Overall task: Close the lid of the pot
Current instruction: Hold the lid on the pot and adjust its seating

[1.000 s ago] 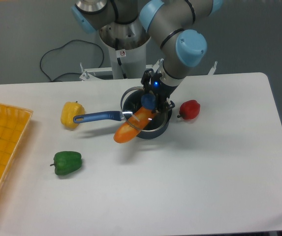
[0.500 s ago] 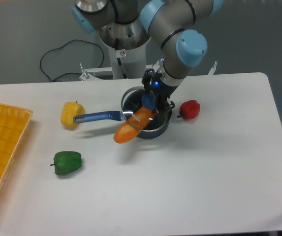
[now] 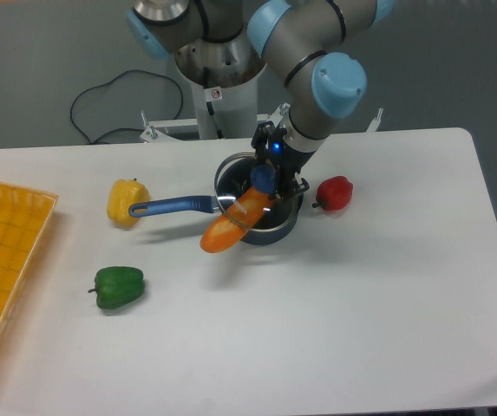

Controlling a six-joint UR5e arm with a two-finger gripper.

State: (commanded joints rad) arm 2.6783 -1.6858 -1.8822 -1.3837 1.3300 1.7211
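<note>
Change since the earlier frames: none visible; arm and objects unmoved. Gripper (image 3: 264, 178): closed on the lid's blue knob. Lid (image 3: 250, 192): over the pot (image 3: 270, 224), tilted, not seated. Carrot (image 3: 232, 220): lying across the pot's front rim, likely blocking closure. Status: lid placed, closing incomplete; release pending.

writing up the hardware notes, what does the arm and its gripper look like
The arm is built of silver-grey tubular segments with light blue round caps at the joints. It rises from a shiny metal base column that carries a small round red-ringed sticker. The gripper is small, black and boxy, with a lit blue indicator on its body. A black cable loops behind the table.
</note>
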